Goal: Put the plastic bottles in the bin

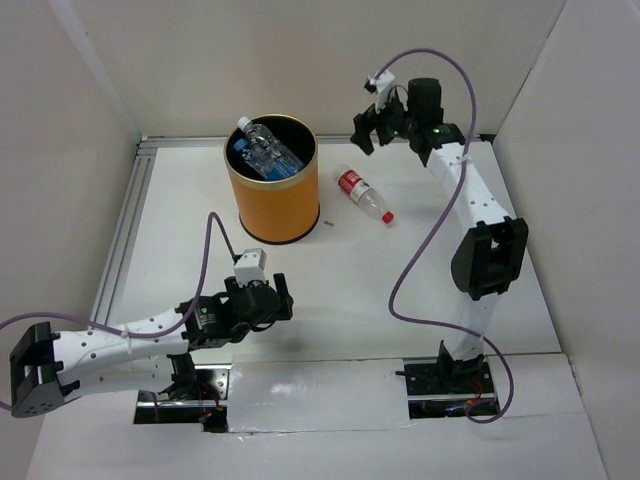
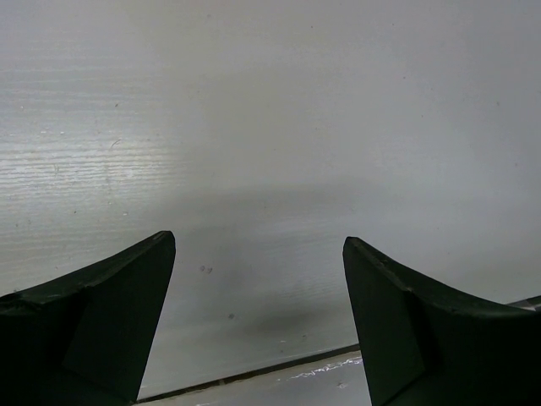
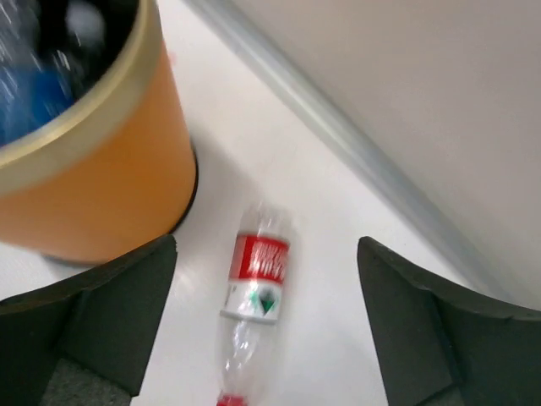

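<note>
Lying below parted right jaws: bottle (image 3: 256,275)

The top camera looks down from above the near edge over the whole table (image 1: 330,300). The left wrist camera hangs close over bare table. The right wrist's, higher, shares the bin (image 3: 101,194) and red-labelled bottle (image 3: 258,271) with it.

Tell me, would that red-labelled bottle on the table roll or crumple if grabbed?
The bottle looks clear and empty, so it is probably very light. Lying on its side on the flat table, it would likely roll if nudged. Its thin plastic may dent under a squeeze.
</note>
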{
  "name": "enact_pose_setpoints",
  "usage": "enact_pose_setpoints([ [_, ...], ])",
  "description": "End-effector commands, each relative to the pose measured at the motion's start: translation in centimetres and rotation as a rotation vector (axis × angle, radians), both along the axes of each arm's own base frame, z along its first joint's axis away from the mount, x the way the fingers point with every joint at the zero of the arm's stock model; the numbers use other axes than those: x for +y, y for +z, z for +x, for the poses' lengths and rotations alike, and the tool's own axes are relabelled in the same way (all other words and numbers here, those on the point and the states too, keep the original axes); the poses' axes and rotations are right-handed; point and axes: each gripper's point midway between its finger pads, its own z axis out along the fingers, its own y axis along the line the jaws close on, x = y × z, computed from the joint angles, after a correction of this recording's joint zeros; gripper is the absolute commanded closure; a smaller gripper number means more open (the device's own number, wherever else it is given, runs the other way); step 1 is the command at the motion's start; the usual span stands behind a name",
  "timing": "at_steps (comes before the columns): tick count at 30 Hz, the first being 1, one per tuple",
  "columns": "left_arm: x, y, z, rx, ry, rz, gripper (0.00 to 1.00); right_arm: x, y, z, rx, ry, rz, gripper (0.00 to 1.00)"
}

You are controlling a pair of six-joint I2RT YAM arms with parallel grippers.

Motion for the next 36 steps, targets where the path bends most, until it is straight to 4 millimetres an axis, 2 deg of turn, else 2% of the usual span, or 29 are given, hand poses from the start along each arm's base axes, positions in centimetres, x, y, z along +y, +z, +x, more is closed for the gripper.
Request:
enact_pose_setpoints([
  [1,-1.0,1.2,0.6,-0.033,-0.004,-0.029,0.07,-0.4,-9.2,-0.7,0.173,0.023,-0.172,0.05],
  [2,-1.1,0.9,0.5,-0.023,-0.011,-0.024,0.07,-0.4,-11.0,-0.7,0.210,0.030,-0.188,0.03],
  [3,-1.1,0.9,0.5,-0.023,-0.011,-0.024,0.07,-0.4,-11.6,-0.6,0.221,0.030,-0.190,0.02],
  [5,-1.1,0.9,0.5,-0.023,-0.011,-0.024,0.07,-0.3,-14.1,-0.2,0.261,0.033,-0.199,0.00],
  [7,-1.3,0.7,0.4,-0.007,-0.005,-0.033,0.07,-1.2,-16.0,0.7,0.277,-0.020,-0.238,0.00],
  [8,-1.1,0.5,0.3,-0.004,-0.005,-0.025,0.07,-1.4,-17.9,1.1,0.302,-0.033,-0.255,0.00],
  [10,-1.2,0.6,0.3,-0.001,0.002,-0.033,0.07,-1.9,-19.7,1.6,0.322,-0.057,-0.278,0.00],
  [14,-1.3,0.2,-0.1,0.016,-0.008,-0.026,0.07,-2.5,-24.3,1.2,0.405,-0.073,-0.319,0.00],
  [16,-1.3,-0.1,-0.1,0.020,-0.008,-0.018,0.07,-2.5,-26.1,0.8,0.425,-0.070,-0.347,0.01],
  [18,-1.3,-0.1,-0.1,0.020,-0.008,-0.018,0.07,-2.5,-26.6,0.5,0.437,-0.068,-0.351,0.04],
  [19,-1.4,-0.1,-0.2,0.028,-0.008,-0.027,0.07,-2.4,-27.1,-0.2,0.454,-0.046,-0.354,0.07],
  [20,-1.4,-0.1,-0.2,0.028,-0.008,-0.027,0.07,-2.1,-27.1,-0.2,0.451,-0.027,-0.348,0.15],
  [21,-1.6,0.0,-0.2,0.028,-0.008,-0.027,0.07,-2.6,-27.7,-0.9,0.484,-0.022,-0.346,0.20],
  [22,-1.6,0.0,-0.2,0.028,-0.008,-0.027,0.07,-2.6,-27.1,-1.1,0.483,0.003,-0.327,0.26],
  [23,-1.6,0.0,-0.2,0.026,-0.015,-0.019,0.07,-2.9,-26.8,-1.1,0.489,0.005,-0.314,0.45],
  [25,-1.7,0.4,0.1,0.014,-0.008,-0.024,0.07,-2.8,-24.3,-1.5,0.479,0.039,-0.281,0.67],
  [26,-1.6,0.4,0.1,0.012,-0.013,-0.018,0.07,-3.4,-23.0,-1.3,0.464,0.033,-0.263,0.84],
  [27,-1.6,0.4,0.1,0.012,-0.013,-0.017,0.07,-3.6,-21.3,-1.0,0.442,0.028,-0.240,0.85],
  [28,-1.6,0.4,0.1,0.012,-0.013,-0.017,0.07,-3.3,-17.9,-1.2,0.384,0.037,-0.220,0.85],
  [30,-1.5,0.7,0.2,0.001,-0.007,-0.024,0.07,-3.6,-12.8,-1.0,0.312,0.031,-0.147,0.85],
  [31,-1.3,0.7,0.1,0.000,-0.007,-0.027,0.07,-3.4,-8.4,-1.3,0.219,0.033,-0.116,0.85],
  [34,-1.2,1.0,0.2,-0.016,0.004,-0.058,0.07,-1.0,0.1,-2.6,0.059,0.087,-0.019,0.85],
  [36,-1.2,1.5,0.4,-0.037,-0.001,-0.061,0.07,1.6,3.6,-3.7,0.003,0.145,0.026,0.85],
])
